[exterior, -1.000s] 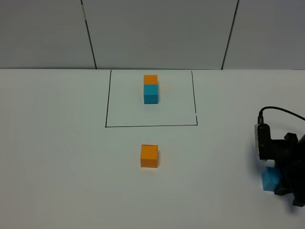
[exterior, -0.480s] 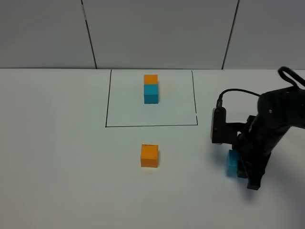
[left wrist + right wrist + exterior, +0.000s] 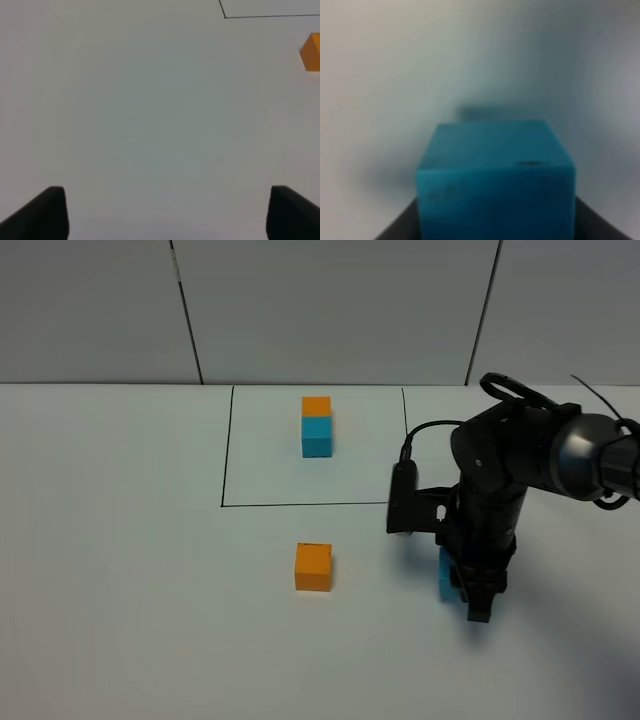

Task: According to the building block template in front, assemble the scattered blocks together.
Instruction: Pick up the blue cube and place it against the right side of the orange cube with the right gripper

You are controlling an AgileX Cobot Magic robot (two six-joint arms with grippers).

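We see a white table filling most of the high view. Over its right half, the dark right arm bends down toward the surface. A thin black rectangle is drawn at the far middle of the table. Inside it sits the template pair, an orange cube touching a cyan one on its near side. The loose orange block rests on the table just outside the rectangle's near line, alone. To its right, well apart from it, the right gripper pinches the cyan block between its jaws, a dark finger pressed to each side. We cannot tell whether that block touches the table. The left gripper shows only in its own wrist view, jaws spread wide over bare table, nothing between them.
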